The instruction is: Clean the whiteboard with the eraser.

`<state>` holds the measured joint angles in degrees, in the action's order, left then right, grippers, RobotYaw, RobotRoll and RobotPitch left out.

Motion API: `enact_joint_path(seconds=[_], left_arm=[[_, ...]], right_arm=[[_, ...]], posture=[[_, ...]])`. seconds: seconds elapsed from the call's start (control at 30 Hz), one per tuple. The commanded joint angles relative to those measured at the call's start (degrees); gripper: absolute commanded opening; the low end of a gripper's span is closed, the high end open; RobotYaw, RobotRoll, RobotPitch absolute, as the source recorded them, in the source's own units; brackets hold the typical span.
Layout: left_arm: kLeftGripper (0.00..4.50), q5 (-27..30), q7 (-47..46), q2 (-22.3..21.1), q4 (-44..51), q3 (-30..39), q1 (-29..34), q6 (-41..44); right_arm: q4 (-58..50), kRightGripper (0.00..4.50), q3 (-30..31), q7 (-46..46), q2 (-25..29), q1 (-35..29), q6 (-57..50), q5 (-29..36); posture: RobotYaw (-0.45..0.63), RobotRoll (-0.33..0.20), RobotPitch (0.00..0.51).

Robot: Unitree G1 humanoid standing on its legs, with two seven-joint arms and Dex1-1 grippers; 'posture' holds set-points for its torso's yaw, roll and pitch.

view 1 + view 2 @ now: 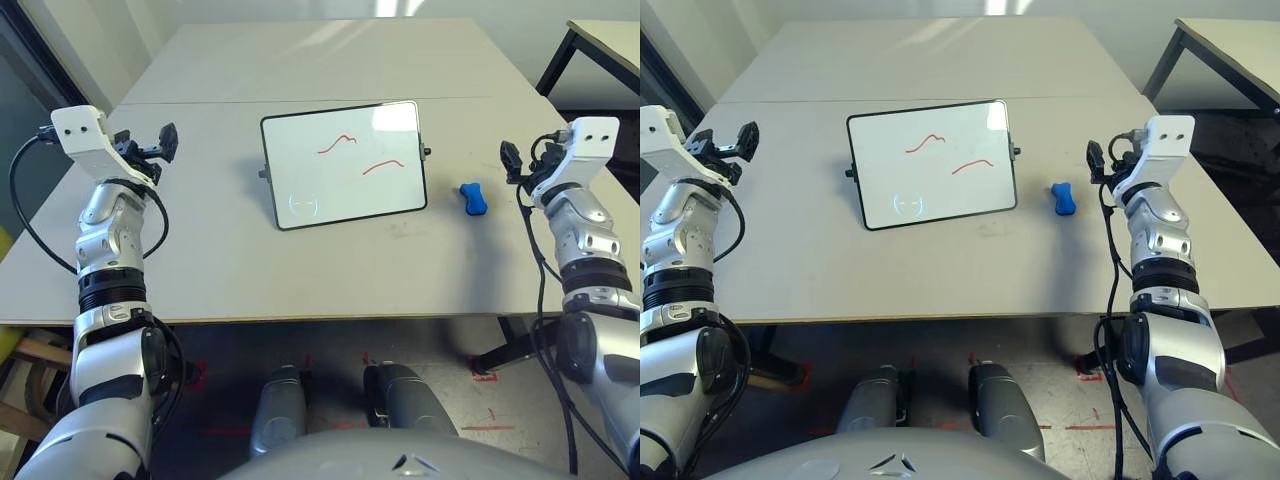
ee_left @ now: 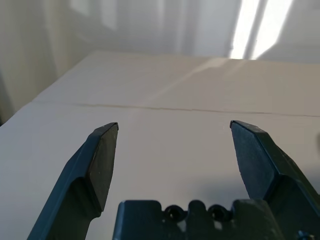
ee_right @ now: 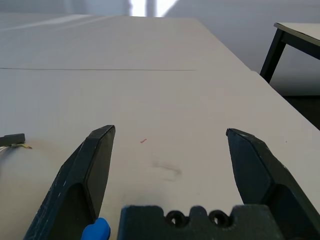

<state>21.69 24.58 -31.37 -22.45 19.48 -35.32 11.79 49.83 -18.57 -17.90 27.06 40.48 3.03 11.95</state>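
A rectangular glossy whiteboard (image 1: 344,165) with a thin black frame and rounded corners is propped up near the middle of the pale grey table (image 1: 250,270), carrying two short red scribbles (image 1: 337,143) and a faint bluish circle mark (image 1: 302,205) near one corner. A small bright blue bone-shaped eraser (image 1: 473,198) is resting on the table just beside the board, on the robot's right. The right gripper (image 3: 170,132) is hovering near the eraser, its black fingers (image 3: 95,165) standing wide apart and holding nothing. The left gripper (image 2: 174,127) is hanging above the table's left side, well apart from the board, fingers likewise spread wide, seemingly clear of the surface.
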Motion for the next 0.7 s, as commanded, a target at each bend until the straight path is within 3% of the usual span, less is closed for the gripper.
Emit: enact_joint_path(seconds=[0.03,0.27,0.47,0.63,0.7], left_arm=[[4.5,2.51,6.92,-1.39,9.3,-3.62,2.69,5.45],[4.5,7.49,19.21,-5.23,23.38,-9.51,10.41,15.96],[4.5,6.33,23.73,-6.82,26.37,-12.73,13.32,17.56],[4.5,4.64,23.92,-6.01,25.05,-14.32,12.02,16.65],[4.5,3.58,24.03,-5.74,24.35,-15.24,11.77,15.93]], right_arm=[[1.34,4.47,0.51,0.61,0.38,1.25,-0.69,-0.49],[1.83,4.47,1.46,0.63,0.21,1.95,-1.82,-1.24],[0.57,4.47,1.8,1.05,1.02,2.66,-4.88,-1.52],[-2.72,4.47,4.59,2.37,3.05,5.15,-18.09,-3.59],[-4.84,4.47,5.56,1.46,3.97,7.34,-30.01,-2.71]], posture=[[-0.06,0.0,0.034],[-0.06,0.0,0.046],[-0.07,0.0,0.049],[-0.09,0.0,0.053],[-0.1,0.0,0.055]])
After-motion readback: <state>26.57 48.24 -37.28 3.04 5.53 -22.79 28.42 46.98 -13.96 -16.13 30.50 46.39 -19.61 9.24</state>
